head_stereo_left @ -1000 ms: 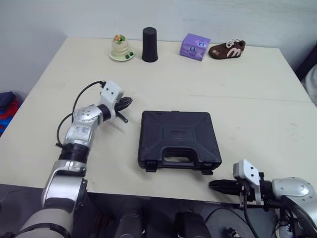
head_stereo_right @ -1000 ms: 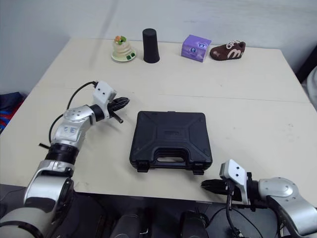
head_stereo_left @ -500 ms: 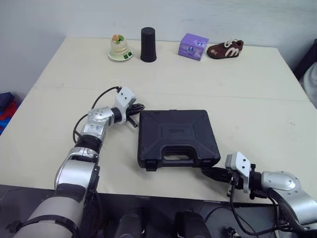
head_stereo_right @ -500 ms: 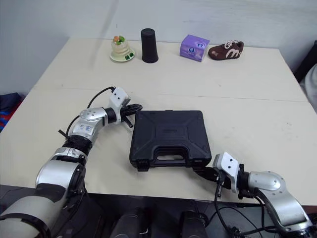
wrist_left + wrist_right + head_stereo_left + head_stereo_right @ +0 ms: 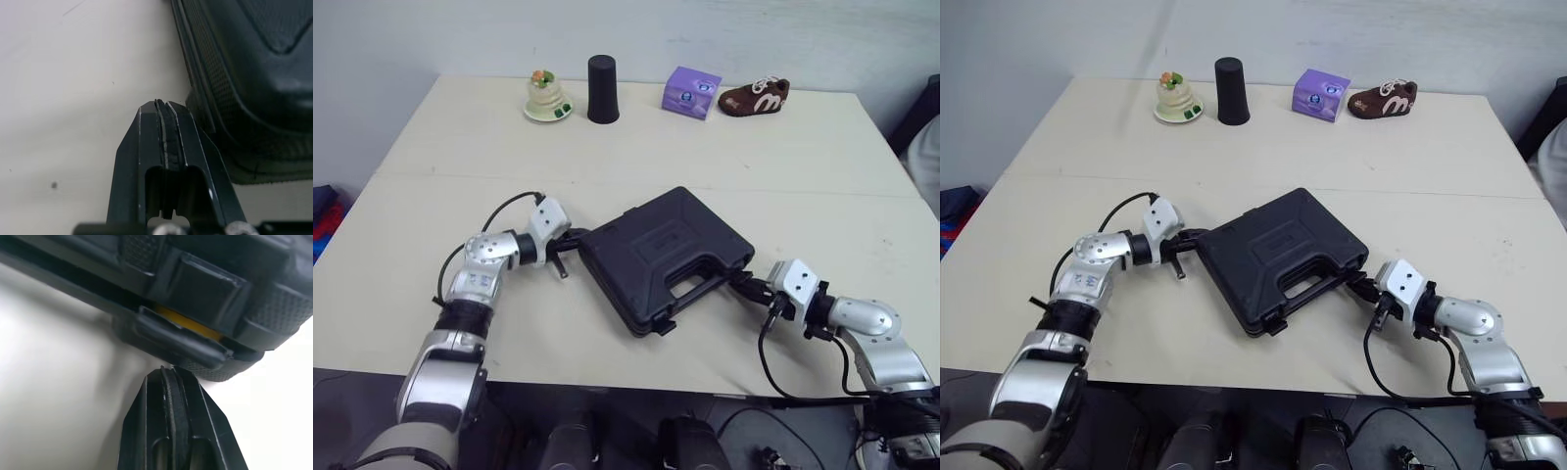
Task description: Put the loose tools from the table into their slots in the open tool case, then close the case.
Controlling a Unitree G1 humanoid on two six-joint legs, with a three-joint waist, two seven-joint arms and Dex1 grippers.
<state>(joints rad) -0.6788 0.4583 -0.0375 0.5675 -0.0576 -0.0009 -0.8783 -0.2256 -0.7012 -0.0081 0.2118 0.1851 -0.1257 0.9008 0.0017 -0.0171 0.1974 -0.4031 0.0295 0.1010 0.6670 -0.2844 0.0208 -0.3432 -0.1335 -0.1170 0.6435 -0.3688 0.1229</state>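
Note:
The black tool case (image 5: 661,255) lies on the table with its lid down. It is turned askew, its handle (image 5: 690,284) facing the near right. My left gripper (image 5: 570,237) is shut with nothing in it, its tip (image 5: 164,105) beside the case's left corner (image 5: 230,98). My right gripper (image 5: 744,286) is shut too and holds nothing. Its tip (image 5: 168,372) sits just short of a front latch (image 5: 181,335) that hangs loose, with something yellow (image 5: 188,323) showing behind it.
Along the table's far edge stand a small figurine on a plate (image 5: 545,96), a black cup (image 5: 602,88), a purple box (image 5: 690,92) and a brown shoe (image 5: 753,95). The table's near edge (image 5: 607,377) runs just behind both arms.
The case has swung counter-clockwise from square to askew. My right gripper moved up from the table's near edge to the case's front latch. My left gripper stays at the left corner.

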